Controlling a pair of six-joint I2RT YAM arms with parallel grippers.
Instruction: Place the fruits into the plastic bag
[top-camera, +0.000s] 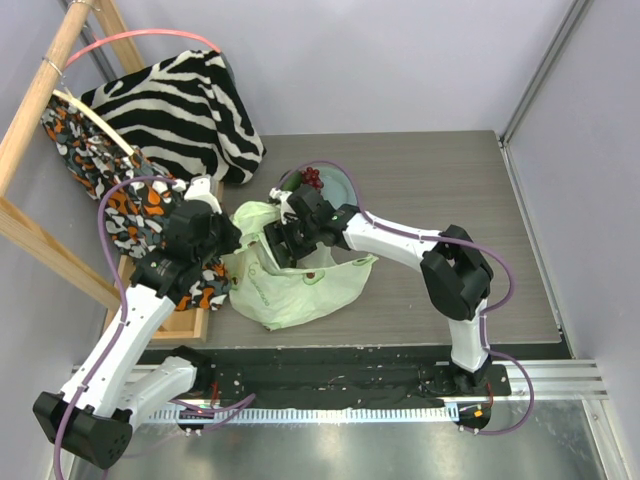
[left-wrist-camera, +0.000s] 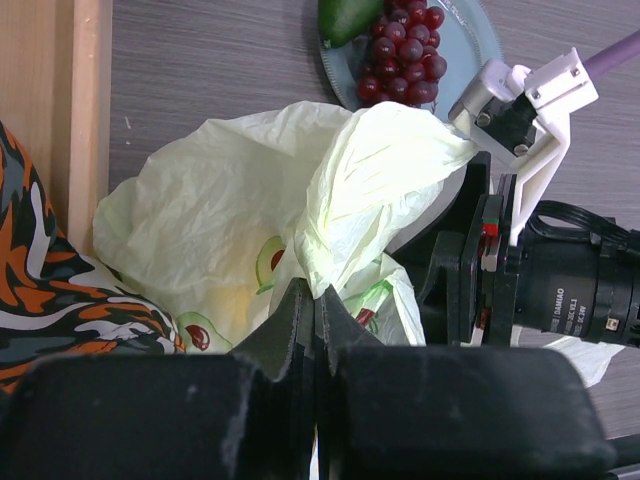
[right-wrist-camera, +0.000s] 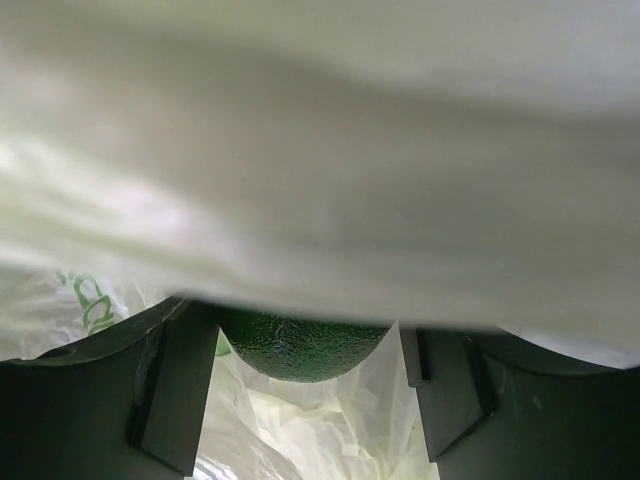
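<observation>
bags: one (top-camera: 290, 285)
plates: one (left-wrist-camera: 470, 40)
grape bunches: one (left-wrist-camera: 403, 55)
avocados: two (right-wrist-camera: 300, 345) (left-wrist-camera: 348, 17)

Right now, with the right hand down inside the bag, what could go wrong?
1. The right hand sits deep in the plastic bag, its fingers apart around a dark green fruit; film drapes over the camera, so lifting out could snag it.
2. The left hand pinches only a thin fold; a tug could pull it free and close the mouth.
3. The grape bunch remains on the plate, beside the right arm's path.
</observation>
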